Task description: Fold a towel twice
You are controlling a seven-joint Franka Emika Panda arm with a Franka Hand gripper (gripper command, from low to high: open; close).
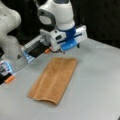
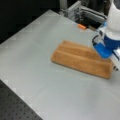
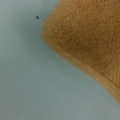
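Tan terry cloth towel [image 1: 53,80] lies folded into long strip mid grey tabletop [image 2: 37,57]. White-blue gripper [image 1: 71,46] hovers above its far end (jaws' spread: fully open). Risk: pinching one layer only, fold slipping apart.

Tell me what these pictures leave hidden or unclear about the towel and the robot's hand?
- Gripper: its fingertips are blurred in both front views, and the wrist view shows none.
- Towel: it lies folded into a long strip on the table, but what lies under the top layer is hidden. In the wrist view only one corner shows; the picture's edges cut off the rest.
- Stripe bands: none to be seen.
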